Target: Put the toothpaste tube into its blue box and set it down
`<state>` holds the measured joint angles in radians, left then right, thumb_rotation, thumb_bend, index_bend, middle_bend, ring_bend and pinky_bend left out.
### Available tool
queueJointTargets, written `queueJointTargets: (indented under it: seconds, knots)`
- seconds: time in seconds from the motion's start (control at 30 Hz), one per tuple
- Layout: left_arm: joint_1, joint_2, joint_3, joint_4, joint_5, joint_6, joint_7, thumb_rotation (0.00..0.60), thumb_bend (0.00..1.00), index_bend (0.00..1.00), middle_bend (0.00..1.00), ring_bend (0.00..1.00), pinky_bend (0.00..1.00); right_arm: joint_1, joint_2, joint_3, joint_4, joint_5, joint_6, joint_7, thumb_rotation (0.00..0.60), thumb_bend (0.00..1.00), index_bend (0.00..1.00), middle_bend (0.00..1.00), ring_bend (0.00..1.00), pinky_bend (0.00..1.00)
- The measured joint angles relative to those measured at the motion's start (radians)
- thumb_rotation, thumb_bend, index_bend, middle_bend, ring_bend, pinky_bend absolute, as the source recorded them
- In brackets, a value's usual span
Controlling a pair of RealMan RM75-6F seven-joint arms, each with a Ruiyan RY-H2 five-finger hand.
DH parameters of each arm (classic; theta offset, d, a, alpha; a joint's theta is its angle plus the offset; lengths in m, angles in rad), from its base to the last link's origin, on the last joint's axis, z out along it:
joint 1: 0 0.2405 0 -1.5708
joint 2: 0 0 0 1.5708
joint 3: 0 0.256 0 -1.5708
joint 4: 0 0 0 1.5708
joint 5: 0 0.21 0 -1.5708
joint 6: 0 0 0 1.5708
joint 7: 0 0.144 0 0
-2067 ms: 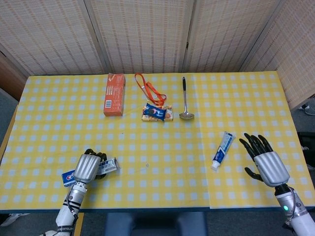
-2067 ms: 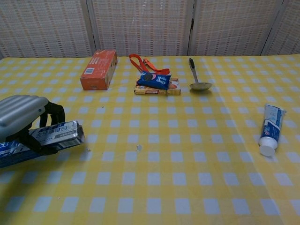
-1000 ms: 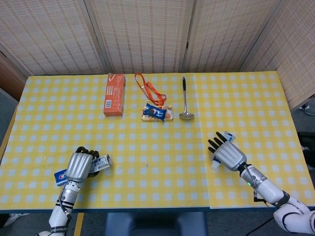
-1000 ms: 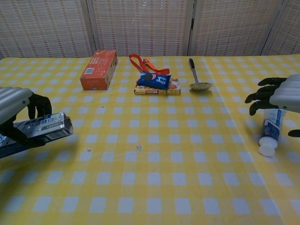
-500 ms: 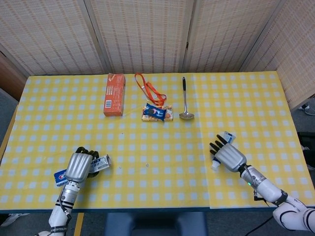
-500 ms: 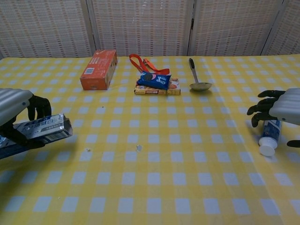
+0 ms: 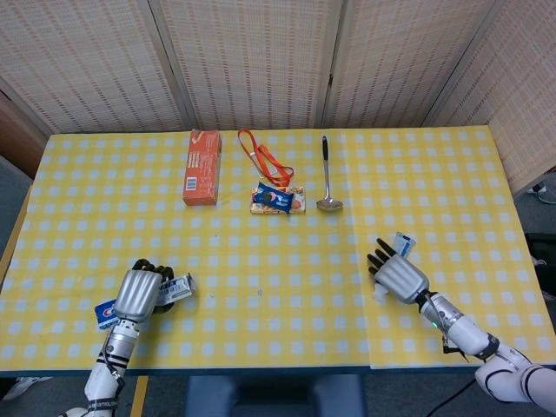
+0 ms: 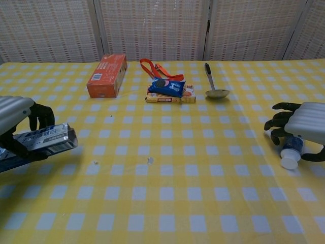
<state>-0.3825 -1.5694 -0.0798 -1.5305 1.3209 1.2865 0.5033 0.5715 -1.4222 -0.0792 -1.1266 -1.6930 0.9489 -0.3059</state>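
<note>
My right hand [image 7: 398,274] covers the toothpaste tube [image 8: 291,152], fingers curling (grip unclear); my left hand [image 7: 139,293] holds the blue box [image 8: 41,141], far left of it.

The yellow-and-white checked tablecloth [image 7: 287,252] lies under everything. On it, far from the robot, a rectangular orange carton [image 7: 201,167] shows white print, beside an orange ribbon lanyard [image 7: 265,158], a dark blue snack packet [image 7: 275,198] atop a flat yellow-orange pack [image 7: 295,208], and a silver metal ladle [image 7: 327,174]. Nearer, silver-backed, black-fingered hands meet a blue-and-silver toothpaste box [image 8: 35,145] and a white-and-blue toothpaste tube [image 8: 292,151].
</note>
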Motion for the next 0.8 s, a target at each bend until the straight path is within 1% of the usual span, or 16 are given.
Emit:
queueJointTargets:
  seconds: [0.07, 0.1, 0.13, 0.23, 0.3, 0.37, 0.4, 0.43, 0.5, 0.67, 0.8]
  knots:
    - [0.000, 0.001, 0.000, 0.001, -0.001, -0.001, -0.002, 0.600, 0.16, 0.53, 0.68, 0.49, 0.30, 0.000, -0.009, -0.002, 0.009, -0.006, 0.013, 0.005, 0.600, 0.33, 0.46, 0.25, 0.22, 0.09]
    - [0.000, 0.002, 0.000, 0.001, -0.002, -0.002, -0.004, 0.600, 0.16, 0.53, 0.68, 0.49, 0.30, 0.000, -0.014, -0.003, 0.016, -0.010, 0.021, 0.007, 0.600, 0.34, 0.52, 0.29, 0.25, 0.12]
    - [0.000, 0.004, -0.001, 0.001, -0.004, -0.004, -0.006, 0.600, 0.16, 0.53, 0.68, 0.49, 0.30, -0.001, -0.021, -0.003, 0.026, -0.015, 0.034, 0.010, 0.600, 0.34, 0.59, 0.35, 0.29, 0.17]
    - [0.001, 0.006, -0.003, 0.001, -0.005, -0.003, -0.010, 0.600, 0.16, 0.53, 0.68, 0.49, 0.30, -0.006, -0.044, -0.005, 0.066, -0.036, 0.086, 0.021, 0.600, 0.34, 0.77, 0.51, 0.43, 0.34]
    - [0.001, 0.007, -0.003, 0.002, -0.003, -0.001, -0.013, 0.600, 0.16, 0.53, 0.68, 0.49, 0.30, -0.009, -0.060, -0.006, 0.097, -0.051, 0.126, 0.037, 0.600, 0.34, 0.81, 0.57, 0.49, 0.43]
    - [0.002, 0.008, -0.004, 0.002, -0.002, 0.000, -0.017, 0.600, 0.16, 0.53, 0.68, 0.49, 0.30, -0.012, -0.076, -0.008, 0.137, -0.069, 0.175, 0.070, 0.600, 0.34, 0.82, 0.59, 0.54, 0.55]
    - [0.003, 0.009, -0.004, 0.002, -0.002, 0.001, -0.019, 0.600, 0.16, 0.53, 0.68, 0.49, 0.30, -0.014, -0.082, -0.009, 0.153, -0.076, 0.195, 0.088, 0.600, 0.34, 0.82, 0.60, 0.55, 0.57]
    - [0.003, 0.009, -0.004, 0.001, -0.001, 0.002, -0.022, 0.600, 0.16, 0.53, 0.68, 0.49, 0.30, -0.015, -0.088, -0.009, 0.170, -0.085, 0.222, 0.113, 0.600, 0.34, 0.82, 0.60, 0.57, 0.64]
    - [0.005, 0.011, -0.005, 0.000, 0.001, 0.005, -0.027, 0.600, 0.16, 0.53, 0.68, 0.49, 0.30, -0.018, -0.093, -0.008, 0.184, -0.094, 0.260, 0.152, 0.600, 0.35, 0.83, 0.61, 0.59, 0.72]
    - [0.008, 0.016, -0.004, -0.008, 0.007, 0.014, -0.024, 0.600, 0.16, 0.53, 0.68, 0.49, 0.30, -0.022, -0.089, -0.002, 0.193, -0.095, 0.309, 0.267, 0.600, 0.36, 0.83, 0.61, 0.64, 0.81]
    - [0.012, 0.019, -0.003, -0.015, 0.014, 0.026, -0.020, 0.600, 0.16, 0.53, 0.68, 0.49, 0.30, -0.025, -0.076, 0.006, 0.180, -0.090, 0.347, 0.361, 0.600, 0.37, 0.83, 0.61, 0.66, 0.85]
